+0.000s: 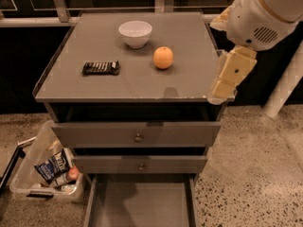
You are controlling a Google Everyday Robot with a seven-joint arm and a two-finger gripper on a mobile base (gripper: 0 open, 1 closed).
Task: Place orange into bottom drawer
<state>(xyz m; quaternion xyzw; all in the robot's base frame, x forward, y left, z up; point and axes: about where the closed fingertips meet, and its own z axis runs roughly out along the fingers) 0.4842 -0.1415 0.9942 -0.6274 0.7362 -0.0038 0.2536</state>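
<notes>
Grey cabinet top (94,86) bears the orange (163,57); the gripper (221,91), right of it and off the edge — spread wide open — could knock it rolling

Bottom drawer (142,205): near end cut off by the lower edge. Gripper (220,91), at the cabinet top's (137,86) right edge; its arm (265,13) is cropped at upper right. Bin (23,183) packets: labels illegible.
</notes>
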